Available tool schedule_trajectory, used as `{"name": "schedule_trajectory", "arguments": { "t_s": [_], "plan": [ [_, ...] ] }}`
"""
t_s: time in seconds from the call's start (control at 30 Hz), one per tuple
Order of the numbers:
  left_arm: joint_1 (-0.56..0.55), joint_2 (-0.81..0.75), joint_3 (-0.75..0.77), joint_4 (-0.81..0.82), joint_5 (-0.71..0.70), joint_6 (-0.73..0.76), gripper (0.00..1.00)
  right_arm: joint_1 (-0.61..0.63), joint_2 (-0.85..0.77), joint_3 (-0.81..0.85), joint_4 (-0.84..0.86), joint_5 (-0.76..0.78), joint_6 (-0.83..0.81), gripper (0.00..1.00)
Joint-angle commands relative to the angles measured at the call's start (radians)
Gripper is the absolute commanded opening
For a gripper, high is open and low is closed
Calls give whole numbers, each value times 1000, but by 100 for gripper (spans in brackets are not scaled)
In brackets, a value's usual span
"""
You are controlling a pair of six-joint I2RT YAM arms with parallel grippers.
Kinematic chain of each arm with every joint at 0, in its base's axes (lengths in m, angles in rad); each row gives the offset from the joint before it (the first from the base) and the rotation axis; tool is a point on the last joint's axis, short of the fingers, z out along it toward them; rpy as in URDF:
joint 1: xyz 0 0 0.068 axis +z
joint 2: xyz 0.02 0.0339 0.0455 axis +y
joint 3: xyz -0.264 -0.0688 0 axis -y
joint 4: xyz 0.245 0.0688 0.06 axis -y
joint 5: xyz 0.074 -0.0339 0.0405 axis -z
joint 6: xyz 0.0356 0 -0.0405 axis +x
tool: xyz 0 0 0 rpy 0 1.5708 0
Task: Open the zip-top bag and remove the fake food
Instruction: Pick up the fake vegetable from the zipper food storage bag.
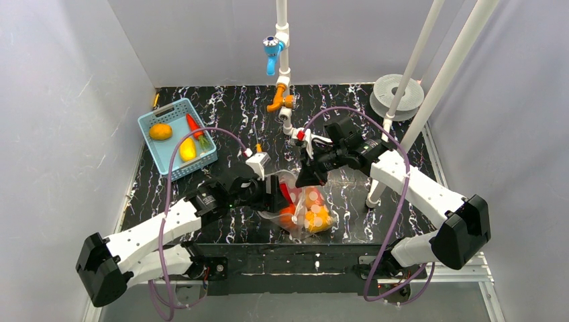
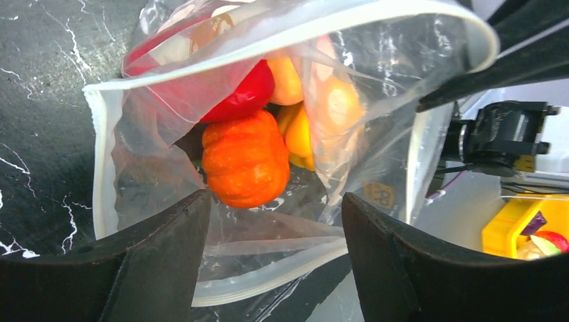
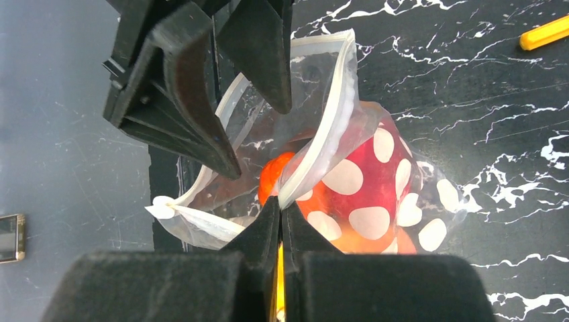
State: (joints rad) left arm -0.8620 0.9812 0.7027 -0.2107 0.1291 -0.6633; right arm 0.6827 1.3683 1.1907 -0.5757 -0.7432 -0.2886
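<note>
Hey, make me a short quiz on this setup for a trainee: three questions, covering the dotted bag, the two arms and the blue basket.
1. True or false: the mouth of the zip-top bag is sealed shut.
2. Which arm has its jaws pinched on the bag's rim? A) left B) right C) neither
3. Fill in: the blue basket holds ___ pieces of fake food.

Key
1. False: the mouth gapes open.
2. B: the right gripper is shut on the rim, while the left gripper has its jaws apart at the bag's mouth.
3. Three: an orange piece, a yellow piece and a carrot.
</note>
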Motion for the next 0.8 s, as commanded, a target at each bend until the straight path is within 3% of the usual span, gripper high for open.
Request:
{"name": "schedule_trajectory", "arguments": {
  "t_s": [0.0, 0.47, 0.77],
  "plan": [
    [-27, 39, 46, -25, -25, 26, 70, -3, -32, -7, 15, -32, -7, 1],
    [-95, 158, 3, 40, -91, -40, 73, -3, -28, -7, 16, -31, -4, 1],
    [-100, 151, -34, 74, -91, -71, 59, -3, -23, -13, 29, -22, 6, 1]
  ]
}}
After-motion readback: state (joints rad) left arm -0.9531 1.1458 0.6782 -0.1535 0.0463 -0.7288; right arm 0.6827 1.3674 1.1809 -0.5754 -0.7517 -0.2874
